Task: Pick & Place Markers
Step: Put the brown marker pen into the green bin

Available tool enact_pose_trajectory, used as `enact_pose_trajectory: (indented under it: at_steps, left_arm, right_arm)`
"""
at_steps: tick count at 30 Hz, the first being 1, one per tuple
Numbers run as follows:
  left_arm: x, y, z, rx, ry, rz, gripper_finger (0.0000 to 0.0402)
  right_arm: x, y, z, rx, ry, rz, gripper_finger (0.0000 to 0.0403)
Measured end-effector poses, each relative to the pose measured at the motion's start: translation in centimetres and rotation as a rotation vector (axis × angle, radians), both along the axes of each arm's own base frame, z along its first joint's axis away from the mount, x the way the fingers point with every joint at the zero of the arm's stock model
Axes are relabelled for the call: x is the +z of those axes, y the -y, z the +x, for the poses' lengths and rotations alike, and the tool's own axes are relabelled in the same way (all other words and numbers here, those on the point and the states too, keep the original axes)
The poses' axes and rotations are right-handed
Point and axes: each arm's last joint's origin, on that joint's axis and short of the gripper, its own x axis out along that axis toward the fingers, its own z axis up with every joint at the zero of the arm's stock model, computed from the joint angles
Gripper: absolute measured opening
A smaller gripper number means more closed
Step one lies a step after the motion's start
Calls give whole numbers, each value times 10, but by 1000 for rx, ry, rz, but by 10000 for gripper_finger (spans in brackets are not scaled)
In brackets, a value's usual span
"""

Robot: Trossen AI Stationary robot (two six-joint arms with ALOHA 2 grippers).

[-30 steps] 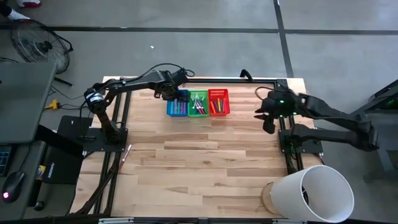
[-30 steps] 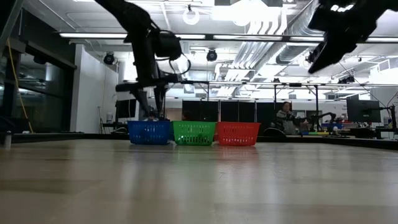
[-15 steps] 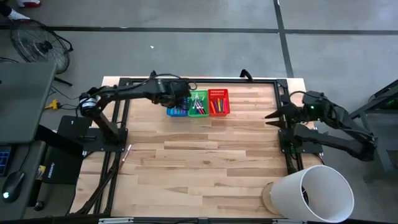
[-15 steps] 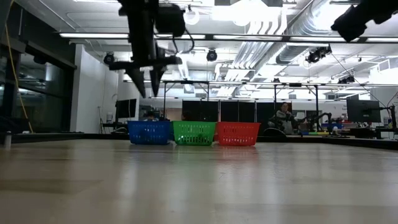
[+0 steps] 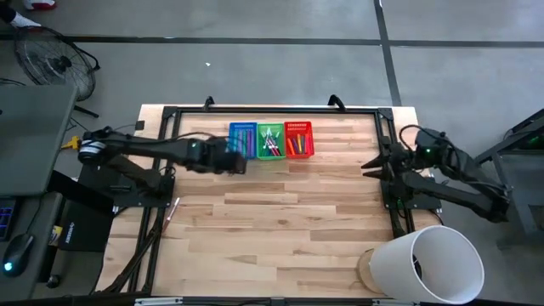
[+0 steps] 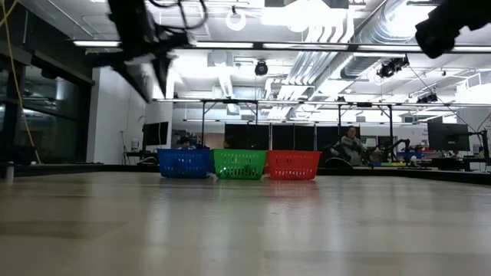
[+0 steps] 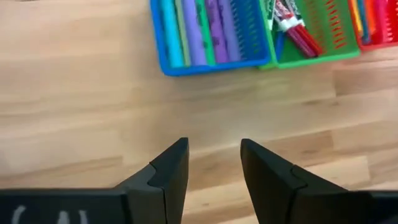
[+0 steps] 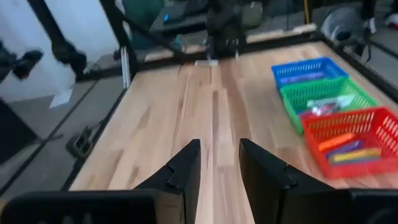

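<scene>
Your left claw hangs spread and empty just beside the blue basket; markers look sorted, so park it clear. Right claw, spread, waits at three o'clock.

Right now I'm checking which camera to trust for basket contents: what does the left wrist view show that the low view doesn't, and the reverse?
Only the left wrist view looks into the blue mesh basket, showing purple, green and blue markers lying inside, with the open left hand above bare wood.

Only the low view shows the whole red mesh basket and a seated person behind.

Both show the blue basket beside the green mesh basket.
</scene>
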Motion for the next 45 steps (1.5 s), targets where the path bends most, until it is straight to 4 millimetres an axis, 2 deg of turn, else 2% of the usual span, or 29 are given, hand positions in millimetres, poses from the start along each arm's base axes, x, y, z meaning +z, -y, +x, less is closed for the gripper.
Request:
enact_pose_trajectory:
  at_steps: [6, 14, 20, 25, 32, 40, 45]
  left_arm:
    - [0, 24, -6, 19, 15, 7, 144]
    - [-1, 33, -8, 43, 20, 1, 144]
    - [-1, 34, -10, 39, 8, -12, 144]
    - [-2, 37, -13, 41, -23, -41, 144]
    - [-4, 55, -23, 4, -101, -100, 144]
    - [-10, 76, -27, -82, -163, -134, 144]
    - [-12, 87, -39, -133, -256, -161, 144]
  right_arm:
    - [-6, 6, 14, -20, 111, 60, 99]
    - [-49, 6, 36, 46, 179, 131, 98]
    - [-78, -3, 43, 64, 107, 143, 78]
    - [-88, -11, 45, 70, 73, 131, 55]
    - [-100, -15, 46, 13, 33, 84, 35]
    - [-102, -13, 46, -73, 17, 53, 36]
    - [-103, -13, 46, -56, 17, 28, 35]
